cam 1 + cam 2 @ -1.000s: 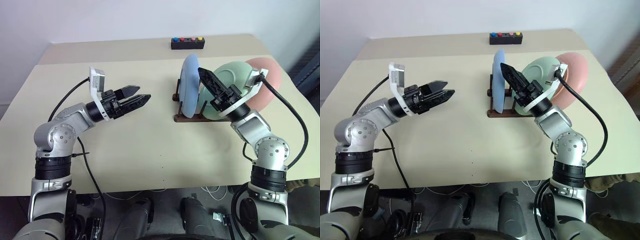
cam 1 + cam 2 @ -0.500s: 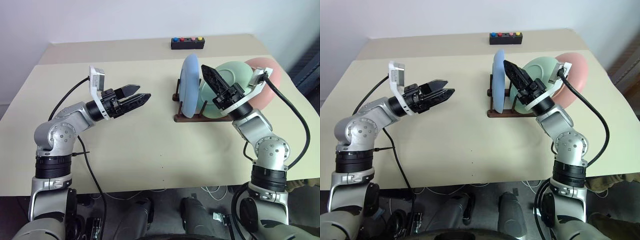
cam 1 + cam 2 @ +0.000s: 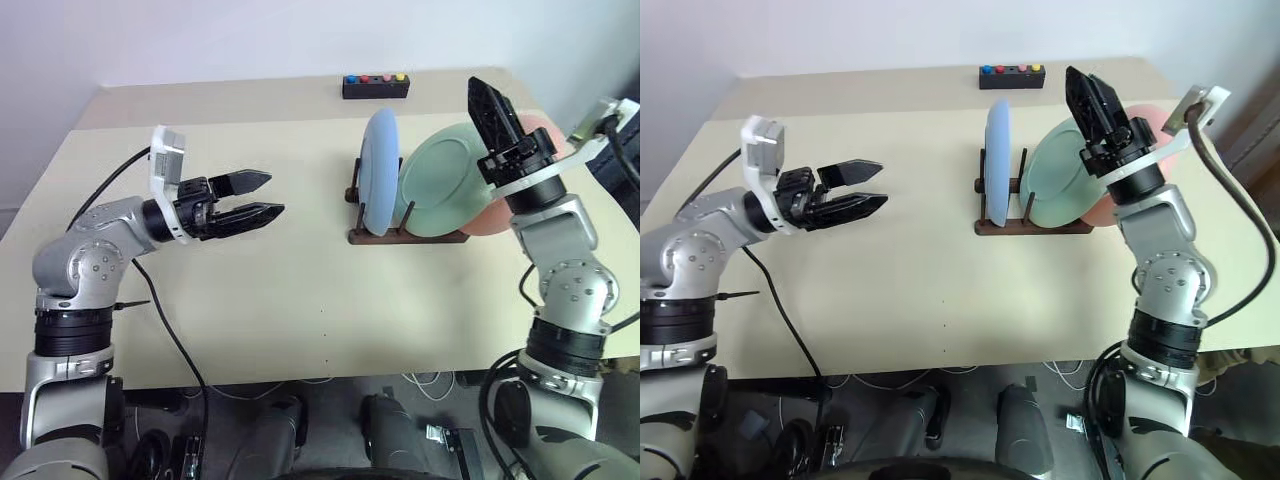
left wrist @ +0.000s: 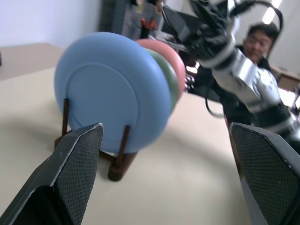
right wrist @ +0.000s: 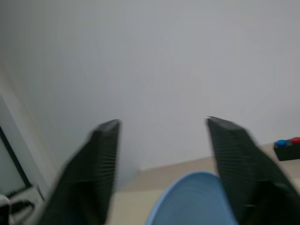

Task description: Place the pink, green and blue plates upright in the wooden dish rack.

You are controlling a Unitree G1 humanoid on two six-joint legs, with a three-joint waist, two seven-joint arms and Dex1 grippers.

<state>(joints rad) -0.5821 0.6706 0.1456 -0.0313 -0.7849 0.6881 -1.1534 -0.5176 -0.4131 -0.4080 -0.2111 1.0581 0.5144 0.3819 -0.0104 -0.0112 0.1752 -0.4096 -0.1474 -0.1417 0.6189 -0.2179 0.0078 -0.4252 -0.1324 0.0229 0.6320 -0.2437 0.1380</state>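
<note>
The wooden dish rack (image 3: pixel 372 237) stands right of the table's middle with three plates upright in it. The blue plate (image 3: pixel 380 170) is leftmost, the green plate (image 3: pixel 445 195) leans behind it, and the pink plate (image 3: pixel 1145 118) is mostly hidden behind the green one and my right arm. My right gripper (image 3: pixel 482 88) is raised above the green and pink plates, pointing up, open with nothing between its fingers (image 5: pixel 105 159). Well left of the rack, my left gripper (image 3: pixel 272 193) points level at the blue plate (image 4: pixel 110 89), wide open and empty.
A black box with coloured buttons (image 3: pixel 375 86) sits at the table's far edge behind the rack. A person (image 4: pixel 260 40) sits beyond the table's right side. Bare tabletop (image 3: pixel 320 290) lies between my left gripper and the rack.
My right gripper has lifted up and to the right, away from the green plate, and its fingers have narrowed. My left arm has drawn back slightly to the left.
</note>
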